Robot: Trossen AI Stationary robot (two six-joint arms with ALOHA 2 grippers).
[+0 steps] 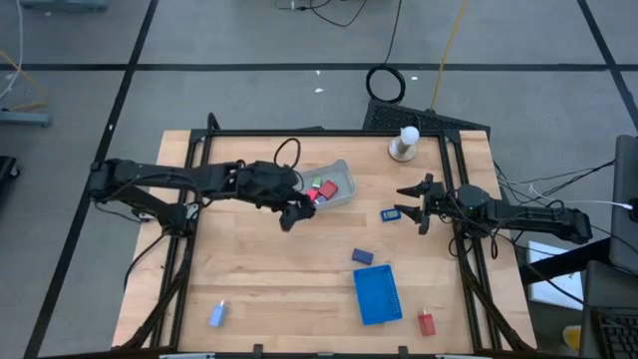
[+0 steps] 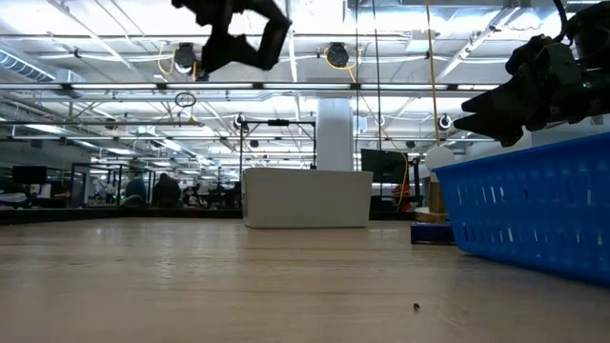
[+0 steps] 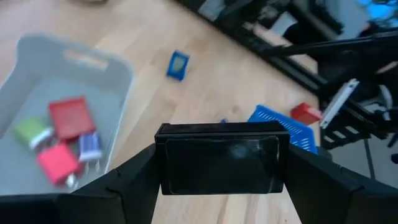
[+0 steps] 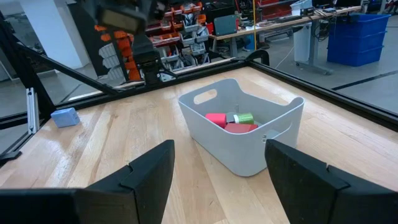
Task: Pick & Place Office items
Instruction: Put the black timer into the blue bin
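Left gripper [image 1: 294,213] holds a black block [image 3: 219,157] just outside the pale bin [image 1: 343,188]; the right gripper waits empty.

Four small pieces show in the bin: two red, one green [image 3: 29,131] and one blue-and-silver [image 3: 89,146]. Four more lie on the table: two dark blue blocks [image 1: 391,213] [image 1: 362,256], one light blue [image 1: 217,315] and one red [image 1: 427,323] by the single blue tray [image 1: 378,295]. The left arm reaches in from the table's left edge, fingers clamped on the block's ends. The right gripper [image 1: 411,200], near the right edge, points at the bin with fingers spread, touching nothing.
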